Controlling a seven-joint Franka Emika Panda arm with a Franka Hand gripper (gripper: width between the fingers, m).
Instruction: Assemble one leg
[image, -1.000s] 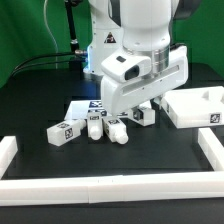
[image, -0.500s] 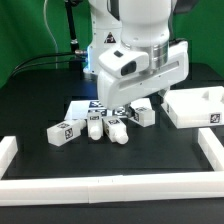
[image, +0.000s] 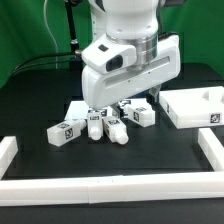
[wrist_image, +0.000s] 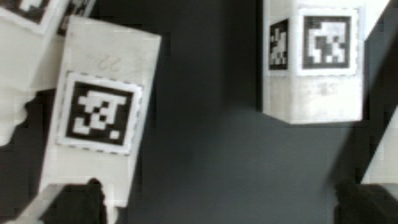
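Rails (image: 100, 186) of white edging close the near side of the dark bench (image: 30, 100). Just beyond them a row of legs (image: 95, 126) lies flat, four small tagged posts near one another. The wrist view shows two up close: the leg (wrist_image: 103, 110), tag face up, and a second leg (wrist_image: 320, 55) apart from it across a strip of bare bench. Which of the row these are I cannot tell. The leg looks light and rigid, with smooth flat sides that could slip, so the best hold is probably squarely across two opposite faces near mid-length. The end effector (wrist_image: 222, 200) hangs above the row with its fingers spread and nothing between them. One dark fingertip (wrist_image: 68, 205) shows at the leg's end, so the opening lies over bare bench beside the leg, not around it. Farther back lie the marker board (image: 76, 108), partly under the arm, and, to the exterior view's right, the large white panel (image: 192, 106).
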